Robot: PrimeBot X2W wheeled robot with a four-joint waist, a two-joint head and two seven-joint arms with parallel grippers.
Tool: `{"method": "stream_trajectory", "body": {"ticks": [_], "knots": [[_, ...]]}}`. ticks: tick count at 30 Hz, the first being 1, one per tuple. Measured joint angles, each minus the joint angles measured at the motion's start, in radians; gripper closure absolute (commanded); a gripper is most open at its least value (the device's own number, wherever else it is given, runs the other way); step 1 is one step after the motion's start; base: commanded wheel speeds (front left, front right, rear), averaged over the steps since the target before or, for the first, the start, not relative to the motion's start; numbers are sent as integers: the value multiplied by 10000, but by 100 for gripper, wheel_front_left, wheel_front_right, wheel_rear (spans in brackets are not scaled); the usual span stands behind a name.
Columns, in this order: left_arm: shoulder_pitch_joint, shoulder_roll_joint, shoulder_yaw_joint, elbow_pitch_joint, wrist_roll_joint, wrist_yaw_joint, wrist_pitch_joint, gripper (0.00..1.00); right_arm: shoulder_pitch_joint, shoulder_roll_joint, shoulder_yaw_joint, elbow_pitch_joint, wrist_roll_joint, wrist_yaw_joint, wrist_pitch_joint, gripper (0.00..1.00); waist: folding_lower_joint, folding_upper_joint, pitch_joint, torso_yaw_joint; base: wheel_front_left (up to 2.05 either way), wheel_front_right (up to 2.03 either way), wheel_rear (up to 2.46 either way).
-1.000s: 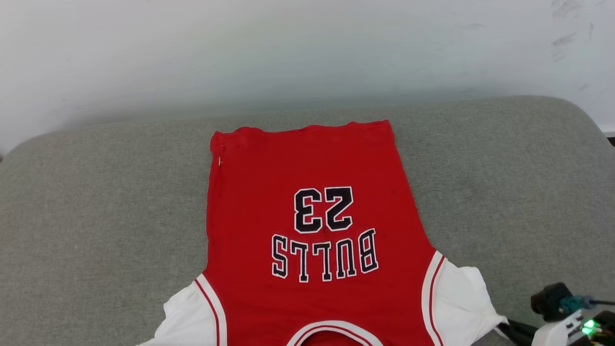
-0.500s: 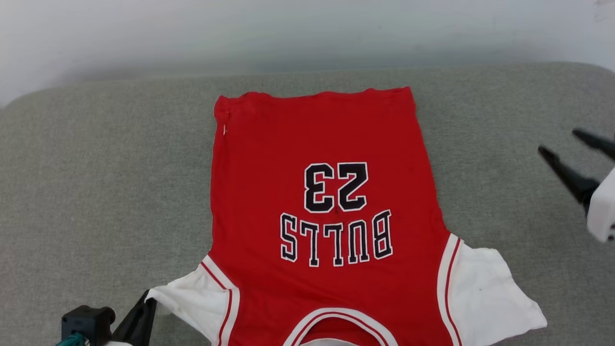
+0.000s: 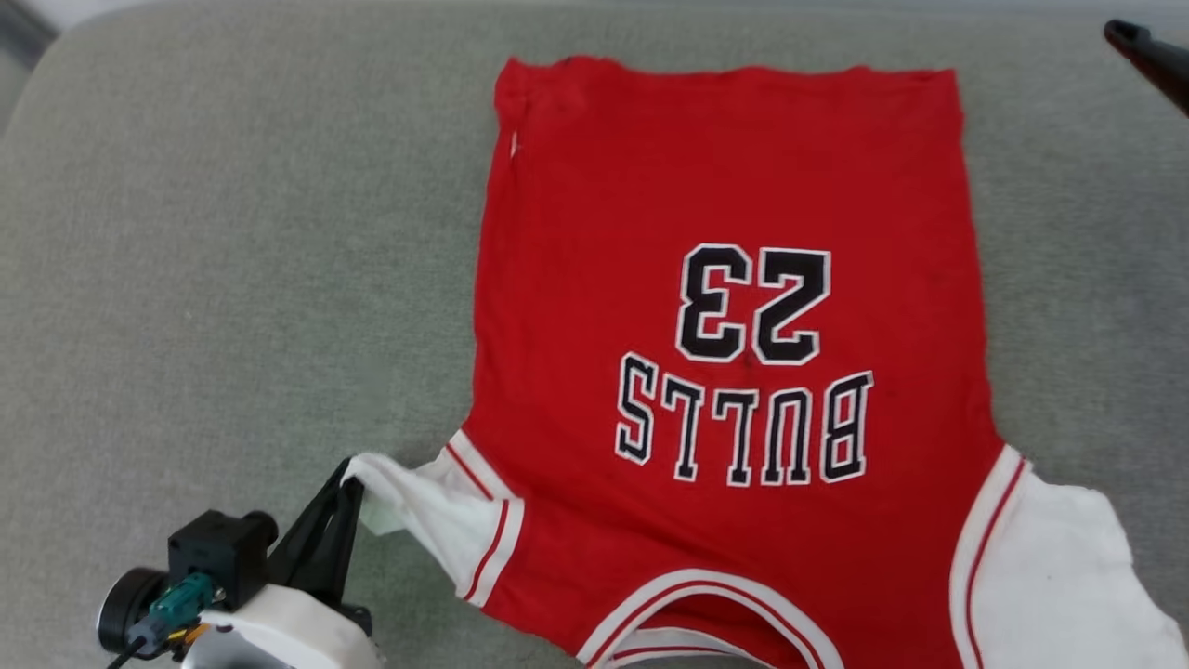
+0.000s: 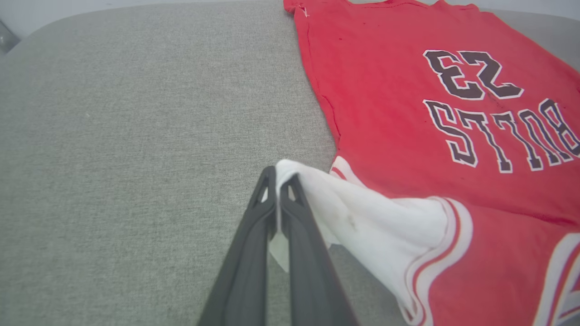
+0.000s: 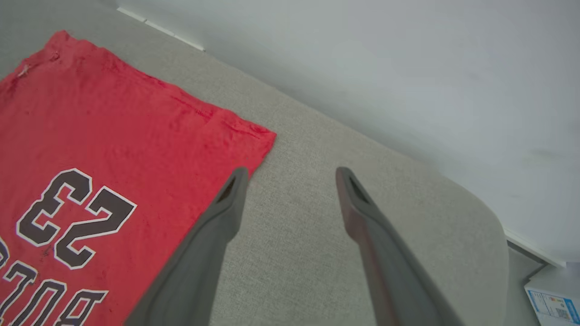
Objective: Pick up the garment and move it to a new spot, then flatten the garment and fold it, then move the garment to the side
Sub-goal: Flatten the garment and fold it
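Note:
The garment point(image 3: 734, 279), a red jersey with black "23" and "BULLS" lettering, lies spread face up on the grey cushion point(image 3: 204, 242), collar toward me. My left gripper point(image 3: 351, 472) is at the lower left, shut on the tip of its white left sleeve point(image 3: 427, 516), which is pulled up into a bunched point. In the left wrist view the sleeve point(image 4: 362, 217) runs out from between the closed left gripper point(image 4: 281, 174). My right gripper point(image 5: 292, 174) stands open above bare cushion beside the hem's far right corner point(image 5: 265, 136). One of its fingers point(image 3: 1150, 54) shows at the head view's top right.
The other white sleeve point(image 3: 1059, 576) lies flat at the lower right. A pale wall point(image 5: 408, 68) rises behind the cushion's rounded far edge point(image 5: 476, 199). A white and blue printed box point(image 5: 550, 303) sits on the floor past the cushion's right end.
The head camera has tilted down. My right gripper opened, let go of the right sleeve and moved up past the hem's corner. My left gripper came into view, shut on the left sleeve.

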Motion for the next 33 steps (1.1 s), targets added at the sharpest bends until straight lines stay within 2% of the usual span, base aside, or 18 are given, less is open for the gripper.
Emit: {"method": "stream_trajectory", "body": {"ticks": [5,12,22,29,30,31,33], "knots": [[-611,-290,-144,36,355,-153,25,100,-1281,247,0,1181,151,-2,2679,0,0,0,757,470,0,0,0],[-1411,-863,-370,207,717,-504,15,100,-2417,692,-359,2245,-401,-2,4777,0,0,0,1818,1159,0,0,0],[-2064,-1461,-520,389,1149,-807,-36,100,-3081,1170,-1026,3200,-1956,-2,6326,0,0,0,2938,2206,0,0,0],[-2223,-1739,-552,593,1319,-982,-61,100,-2396,1058,-1595,2755,-1988,-4,6385,0,-3,0,3203,2460,0,0,0],[-2274,-1747,-546,633,1365,-1028,-61,100,-2314,1032,-1662,2671,-1990,-4,6360,35,-2,0,3196,2462,0,0,0],[-2330,-1762,-531,665,1383,-1051,-63,100,-2242,1012,-1737,2600,-1992,-4,6324,100,-2,0,3176,2465,0,0,0],[-2348,-1766,-497,725,1404,-1055,-65,100,-2083,1068,-1818,2454,-2025,-4,6234,100,-2,0,3091,2441,0,0,0]]}}
